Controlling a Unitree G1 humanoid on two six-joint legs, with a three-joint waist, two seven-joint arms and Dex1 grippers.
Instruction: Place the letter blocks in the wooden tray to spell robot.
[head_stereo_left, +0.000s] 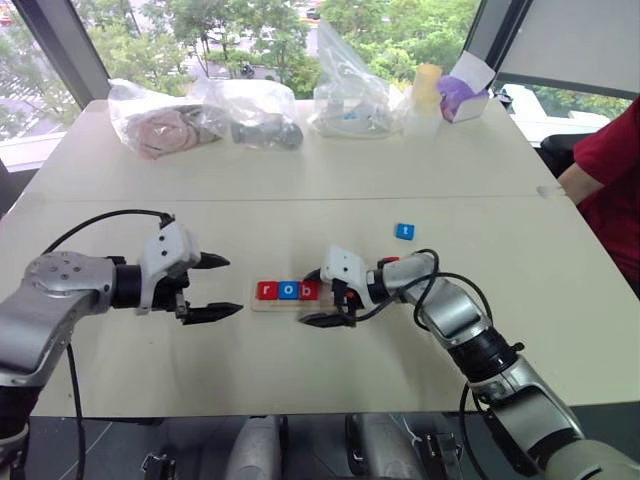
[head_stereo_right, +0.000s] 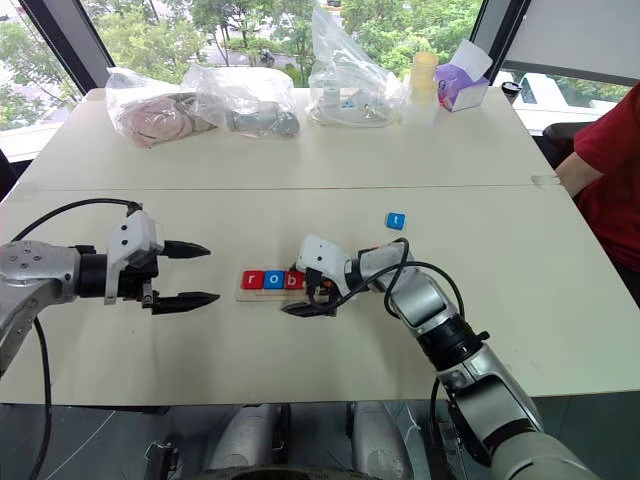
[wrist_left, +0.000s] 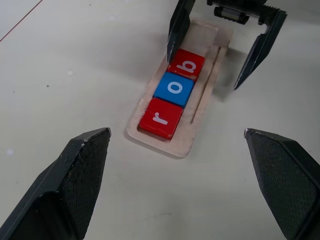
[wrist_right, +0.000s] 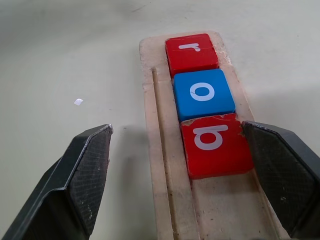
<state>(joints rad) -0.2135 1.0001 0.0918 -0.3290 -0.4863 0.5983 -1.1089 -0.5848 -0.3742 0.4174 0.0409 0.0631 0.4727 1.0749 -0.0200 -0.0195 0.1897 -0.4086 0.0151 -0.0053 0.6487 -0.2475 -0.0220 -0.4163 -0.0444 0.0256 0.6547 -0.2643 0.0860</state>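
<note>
The wooden tray (head_stereo_left: 256, 303) lies in the middle of the table. Three letter blocks sit side by side in it: a red r (head_stereo_left: 266, 290), a blue o (head_stereo_left: 288, 290) and a red b (head_stereo_left: 309, 290). A blue t block (head_stereo_left: 404, 231) lies loose on the table, behind and to the right. My right gripper (head_stereo_left: 315, 299) is open, and its fingers (wrist_right: 280, 170) straddle the tray at the b block (wrist_right: 216, 145). My left gripper (head_stereo_left: 226, 287) is open and empty just left of the tray, pointing at the r block (wrist_left: 160, 118).
Plastic bags (head_stereo_left: 160, 118) with items, a yellow cup (head_stereo_left: 427, 85) and a purple box (head_stereo_left: 462, 98) line the table's far edge. A person's red sleeve (head_stereo_left: 610, 170) is at the right edge. The tray's right part (wrist_right: 225, 200) holds no block.
</note>
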